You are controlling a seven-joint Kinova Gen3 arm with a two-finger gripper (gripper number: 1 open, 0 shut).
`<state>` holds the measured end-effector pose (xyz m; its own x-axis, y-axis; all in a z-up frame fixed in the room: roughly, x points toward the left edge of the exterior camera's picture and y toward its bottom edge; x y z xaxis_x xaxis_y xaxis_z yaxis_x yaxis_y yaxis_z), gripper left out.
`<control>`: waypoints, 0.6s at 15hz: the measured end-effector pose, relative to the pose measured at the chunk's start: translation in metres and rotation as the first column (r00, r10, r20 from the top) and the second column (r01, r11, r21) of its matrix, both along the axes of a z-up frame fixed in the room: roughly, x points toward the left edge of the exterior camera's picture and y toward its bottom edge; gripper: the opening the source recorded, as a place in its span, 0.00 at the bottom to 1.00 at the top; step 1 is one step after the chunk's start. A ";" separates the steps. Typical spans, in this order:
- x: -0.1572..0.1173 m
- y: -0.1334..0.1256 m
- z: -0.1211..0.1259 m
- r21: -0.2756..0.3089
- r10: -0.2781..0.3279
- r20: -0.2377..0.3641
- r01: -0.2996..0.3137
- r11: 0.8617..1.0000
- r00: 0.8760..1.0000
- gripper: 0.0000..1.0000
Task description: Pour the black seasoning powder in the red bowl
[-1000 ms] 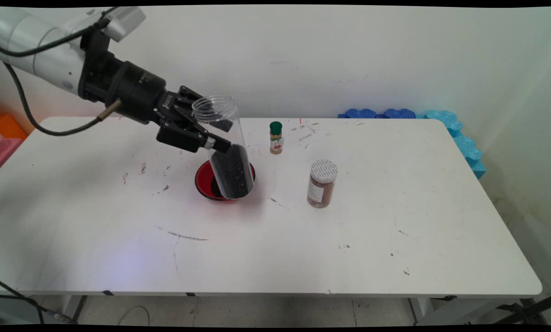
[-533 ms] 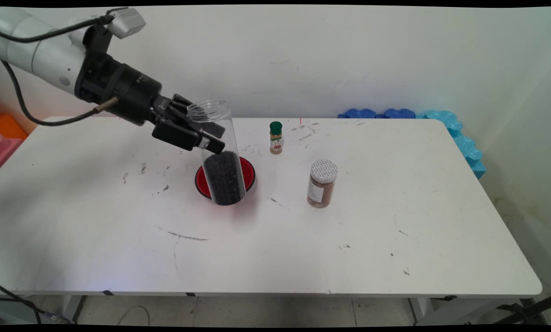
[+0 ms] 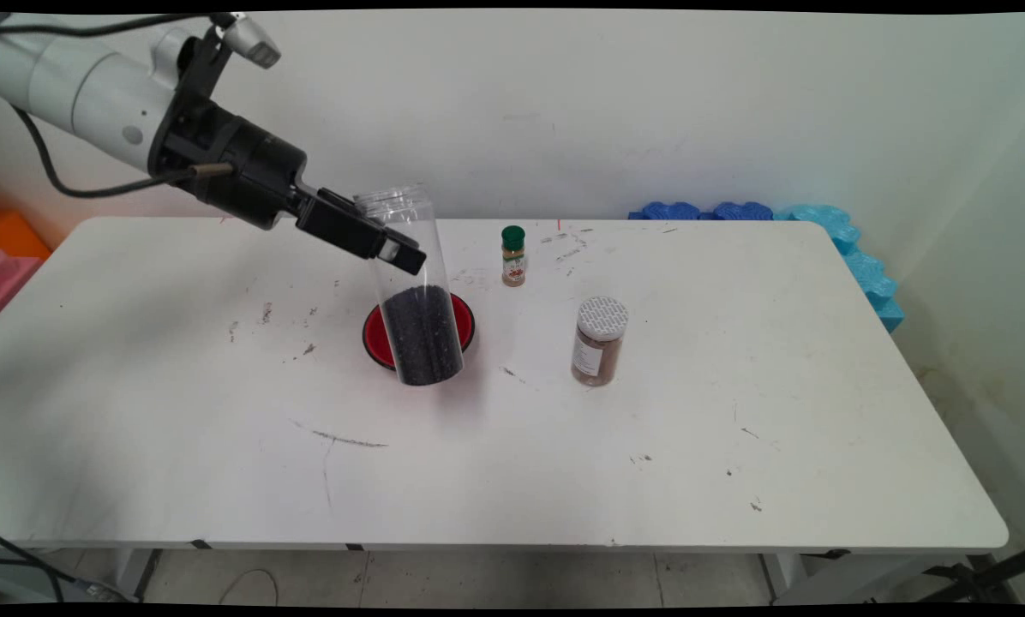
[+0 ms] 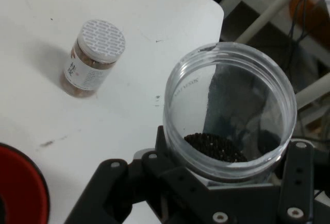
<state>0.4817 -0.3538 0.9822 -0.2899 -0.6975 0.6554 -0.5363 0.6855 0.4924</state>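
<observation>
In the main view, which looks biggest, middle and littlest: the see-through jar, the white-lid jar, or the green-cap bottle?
1. See-through jar, in the claw, biggest.
2. White-lid jar, middle.
3. Green-cap bottle, littlest, though it stands farther from the camera.

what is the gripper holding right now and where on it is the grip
The gripper is shut on the clear jar partly filled with dark grains, clamped on its upper wall, below the open rim and above the grains. The jar leans slightly in front of the red bowl.
</observation>
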 end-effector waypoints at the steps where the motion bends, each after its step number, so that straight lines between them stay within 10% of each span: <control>1: 0.001 -0.001 -0.001 0.033 0.018 -0.011 -0.018 0.999 1.000 0.00; 9: 0.013 0.000 -0.013 0.257 0.146 -0.027 -0.135 0.957 0.989 0.00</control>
